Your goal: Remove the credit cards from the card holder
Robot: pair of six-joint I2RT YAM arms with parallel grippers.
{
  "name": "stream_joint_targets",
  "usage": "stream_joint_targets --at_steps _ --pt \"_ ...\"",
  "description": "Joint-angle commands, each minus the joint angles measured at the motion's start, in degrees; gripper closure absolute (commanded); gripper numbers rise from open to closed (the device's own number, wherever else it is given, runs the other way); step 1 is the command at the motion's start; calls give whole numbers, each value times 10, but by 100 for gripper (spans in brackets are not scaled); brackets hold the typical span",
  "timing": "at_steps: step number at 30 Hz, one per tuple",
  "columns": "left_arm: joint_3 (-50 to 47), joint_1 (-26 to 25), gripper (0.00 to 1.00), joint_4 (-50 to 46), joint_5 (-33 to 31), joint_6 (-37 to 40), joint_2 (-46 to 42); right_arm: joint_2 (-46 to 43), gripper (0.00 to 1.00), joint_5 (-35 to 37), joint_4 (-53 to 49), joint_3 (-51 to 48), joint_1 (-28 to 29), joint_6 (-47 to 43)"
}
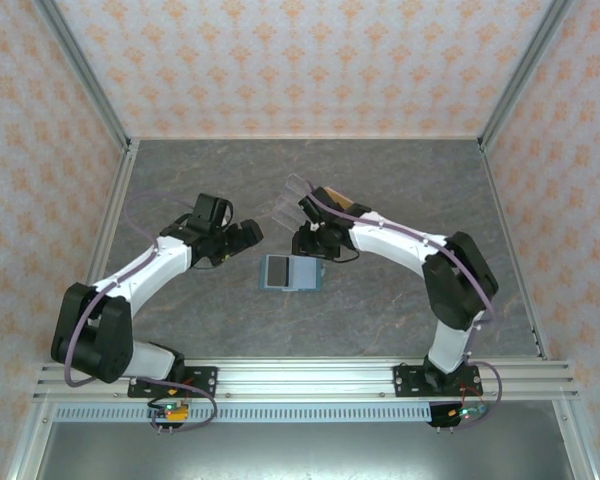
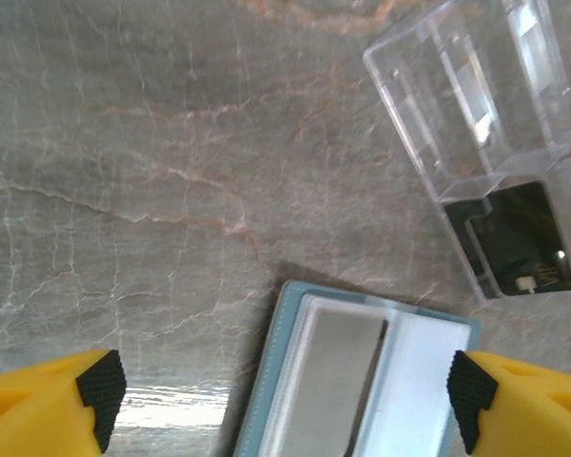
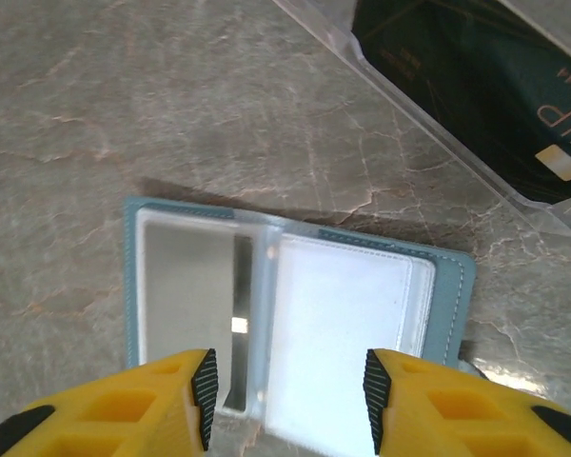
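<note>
Card holder (image 1: 291, 272), teal, open flat mid grey veined desk (image 1: 180, 180), pocket contents unclear under glare, left tool (image 2: 285, 390) spread wide, empty, right tool (image 3: 285, 395) parted above it, empty, clear stand (image 2: 476, 114) behind, its dark card (image 3: 466, 76) cropped, peach patterned walls (image 1: 280, 60).

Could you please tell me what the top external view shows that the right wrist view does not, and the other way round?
Top external: both arms from base to wrist, the left pincer off the left side of the card holder, and the patterned walls.
Right wrist: close detail, namely the holder's clear sleeves and a dark card with a gold chip.
Both: the card holder lying open on the table, the right pincer over it with jaws apart, and the clear stand beyond.
</note>
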Motion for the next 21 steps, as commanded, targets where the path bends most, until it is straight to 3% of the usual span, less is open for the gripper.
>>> stream_joint_targets --at_steps 1,9,21 --pt "-10 -11 17 33 33 3 14 25 53 22 8 9 0 42" --pt "5 -55 43 61 55 5 65 65 55 64 -38 30 0 29" --pt "12 -79 67 79 59 -10 137 90 54 53 -42 34 0 13"
